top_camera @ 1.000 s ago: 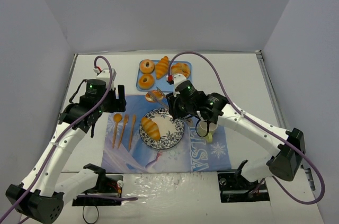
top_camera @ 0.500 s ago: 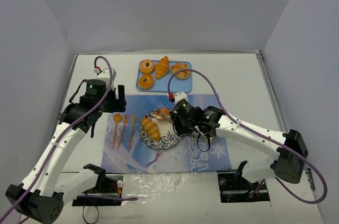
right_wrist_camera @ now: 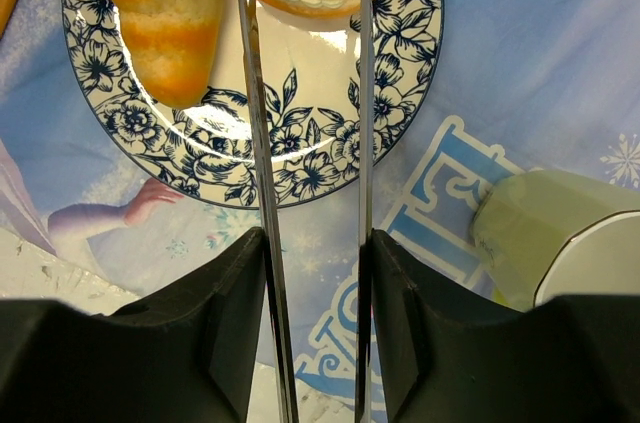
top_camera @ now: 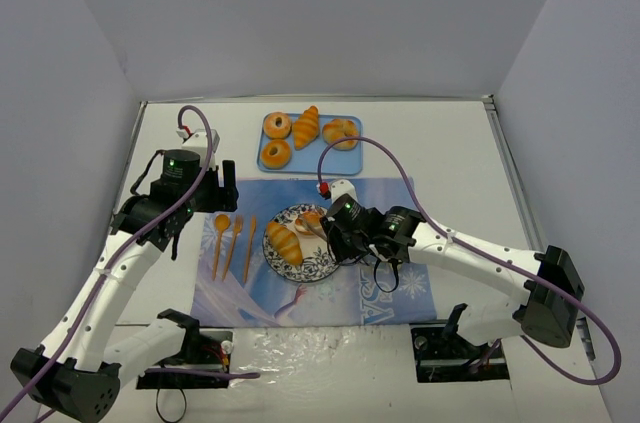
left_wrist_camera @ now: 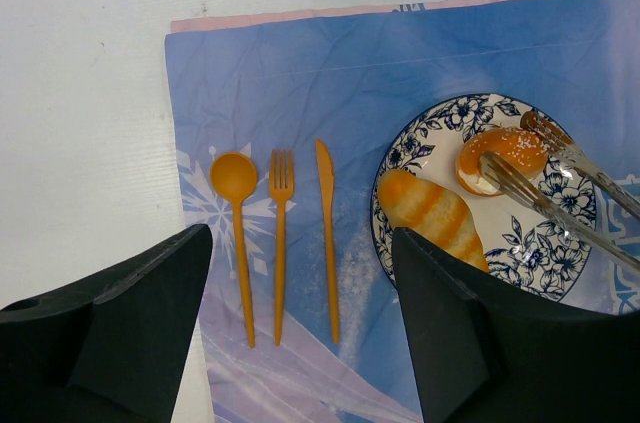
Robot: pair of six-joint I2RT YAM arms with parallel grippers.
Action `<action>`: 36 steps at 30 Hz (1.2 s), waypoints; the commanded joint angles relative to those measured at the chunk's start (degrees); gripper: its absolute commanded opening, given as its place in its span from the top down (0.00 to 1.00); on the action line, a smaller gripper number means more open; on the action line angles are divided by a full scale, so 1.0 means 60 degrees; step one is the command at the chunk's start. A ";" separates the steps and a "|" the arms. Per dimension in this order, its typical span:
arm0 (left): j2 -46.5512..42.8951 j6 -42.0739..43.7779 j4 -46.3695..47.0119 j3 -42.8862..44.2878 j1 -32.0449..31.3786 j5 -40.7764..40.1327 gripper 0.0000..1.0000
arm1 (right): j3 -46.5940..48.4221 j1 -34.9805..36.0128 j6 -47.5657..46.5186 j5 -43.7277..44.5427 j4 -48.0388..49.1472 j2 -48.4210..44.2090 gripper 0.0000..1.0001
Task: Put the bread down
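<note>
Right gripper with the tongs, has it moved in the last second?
Yes. The right gripper, with its tongs and bun, came away from the blue tray toward the near edge, over the floral plate.

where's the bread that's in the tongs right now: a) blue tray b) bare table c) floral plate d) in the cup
c: the tongs grip the round bread inside the rim of the floral plate, next to the striped roll.
</note>
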 commanded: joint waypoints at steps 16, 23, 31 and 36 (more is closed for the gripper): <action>0.0024 -0.0079 0.0374 0.0251 -0.0067 -0.0024 0.31 | 0.0272 0.0155 0.0055 0.0335 0.0316 -0.0288 0.54; 0.0041 -0.0079 0.0374 0.0251 -0.0067 -0.0024 0.31 | 0.0404 0.0171 0.0057 0.0298 0.0252 -0.0535 0.54; 0.0026 -0.0079 0.0374 0.0251 -0.0054 -0.0024 0.31 | 0.0559 0.0189 0.0074 0.0459 0.0049 -0.0787 0.54; -0.0003 -0.0079 0.0374 0.0251 -0.0067 -0.0036 0.31 | 0.0586 0.0192 0.0072 0.0425 -0.0019 -0.0857 0.53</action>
